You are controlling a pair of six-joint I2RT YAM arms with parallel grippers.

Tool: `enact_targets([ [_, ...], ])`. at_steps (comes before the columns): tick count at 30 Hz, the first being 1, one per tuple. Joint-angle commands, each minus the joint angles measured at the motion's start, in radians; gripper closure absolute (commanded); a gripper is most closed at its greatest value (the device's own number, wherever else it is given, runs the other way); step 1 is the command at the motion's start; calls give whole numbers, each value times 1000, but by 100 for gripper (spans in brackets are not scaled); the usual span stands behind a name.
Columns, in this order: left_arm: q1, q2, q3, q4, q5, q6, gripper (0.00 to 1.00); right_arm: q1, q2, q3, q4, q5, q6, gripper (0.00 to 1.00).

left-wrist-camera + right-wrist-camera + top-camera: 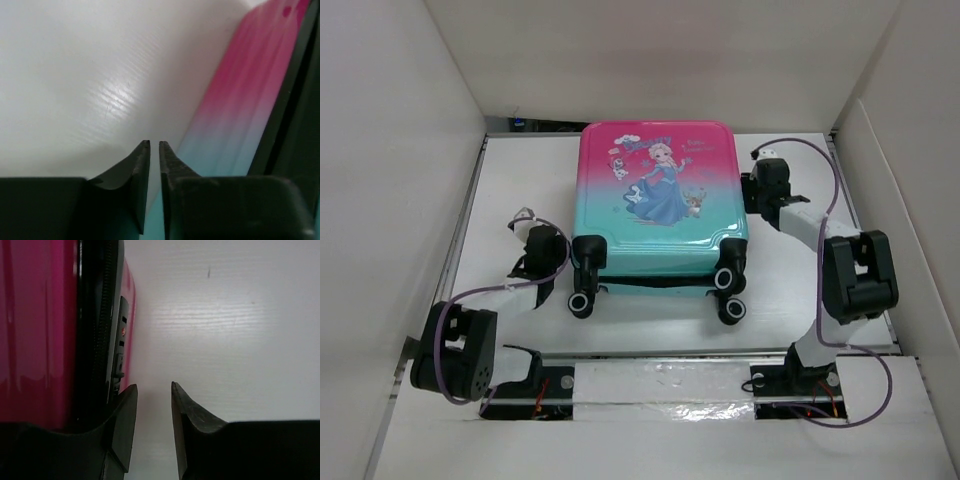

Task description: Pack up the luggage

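Pink-to-teal luggage (660, 190), lid down and printed shell up, flat on table (780, 300) between both tools. Lies just right of and ahead of left gripper (154, 144): jaws nearly together, thin slit between, nothing held. Lies just left of right gripper (153, 386): jaws part open, empty, black zipper (102, 315) close beside the left finger. Looks far along, judging by the closed case. Possibly left: confirming the zip runs shut all round, not checkable from these views.
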Motion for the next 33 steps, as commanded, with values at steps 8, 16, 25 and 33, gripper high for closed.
enact_targets([
  [8,-374,-238,-159,-28,-33,-37,100,135,544,825,-135,-536,-23,66],
  [16,-629,-336,-111,-275,-248,-123,100,68,644,1197,-321,-464,68,29],
  [25,-589,-672,13,-593,-385,0,53,-66,319,943,-183,-444,70,2],
  [33,-574,-694,136,-628,-440,-6,52,-94,-68,533,11,-405,45,6],
])
